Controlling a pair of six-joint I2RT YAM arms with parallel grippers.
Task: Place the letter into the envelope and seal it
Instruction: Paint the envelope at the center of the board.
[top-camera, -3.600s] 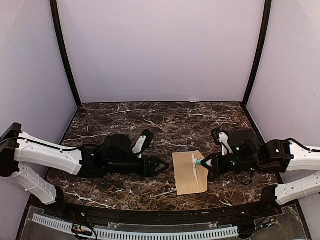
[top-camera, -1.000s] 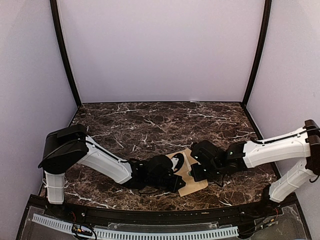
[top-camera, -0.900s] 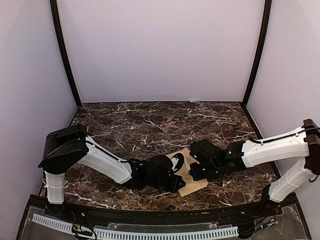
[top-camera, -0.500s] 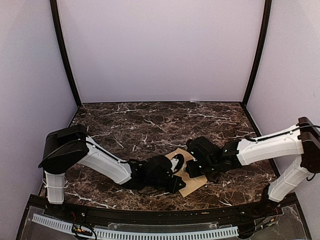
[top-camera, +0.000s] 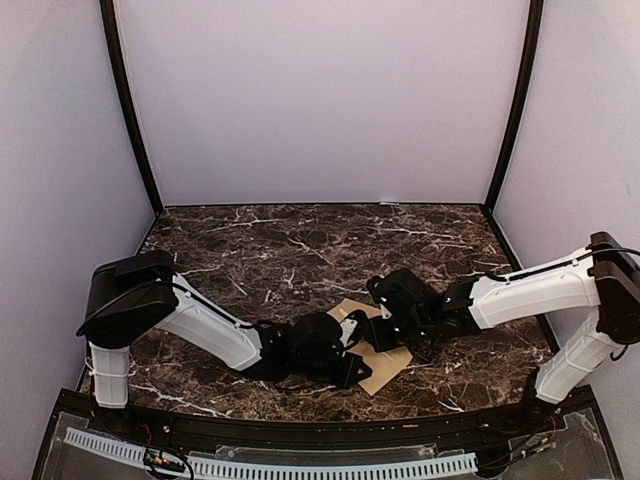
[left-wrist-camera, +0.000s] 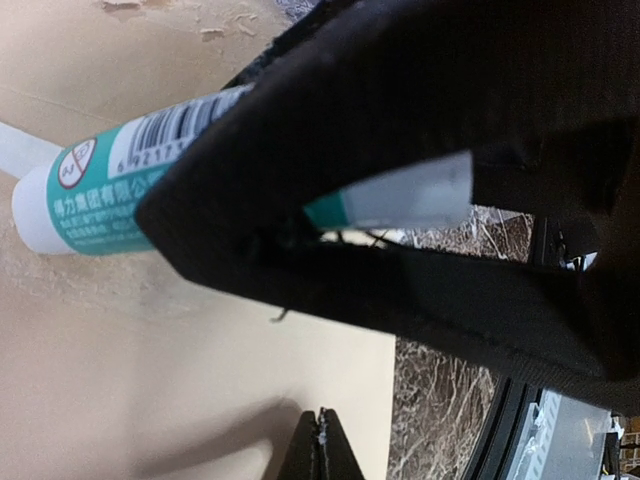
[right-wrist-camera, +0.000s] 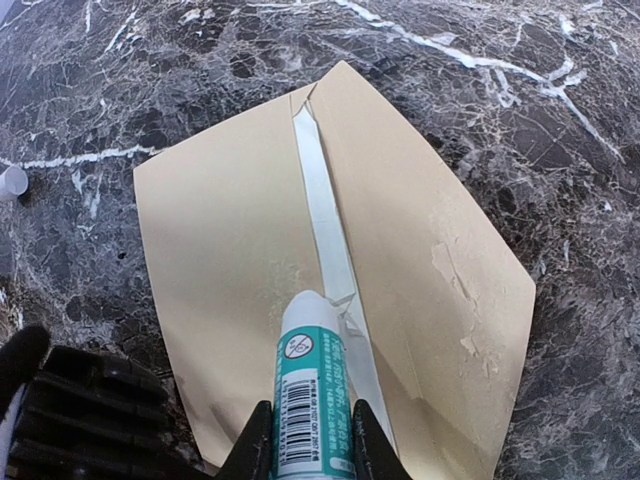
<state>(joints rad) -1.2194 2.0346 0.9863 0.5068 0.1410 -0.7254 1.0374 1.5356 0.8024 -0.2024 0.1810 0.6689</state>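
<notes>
- Left wrist view: a dark, out-of-focus part (left-wrist-camera: 420, 170) covers the middle of the glue stick (left-wrist-camera: 100, 195). Its capless end, part of its label and one pale patch show.
- Left wrist view: the lower edge cuts off the left gripper (left-wrist-camera: 320, 445). Only its pressed-together tips show.
- Right wrist view: the lower edge cuts off the glue stick's rear end and the right gripper (right-wrist-camera: 310, 448) clamping it.
- Right wrist view: the left edge cuts off a small white object (right-wrist-camera: 10, 182), which cannot be identified.
- Right wrist view: whether the white strip (right-wrist-camera: 325, 215) belongs to the letter cannot be told.
- Top view: both grippers hide the middle of the envelope (top-camera: 388, 370).
</notes>
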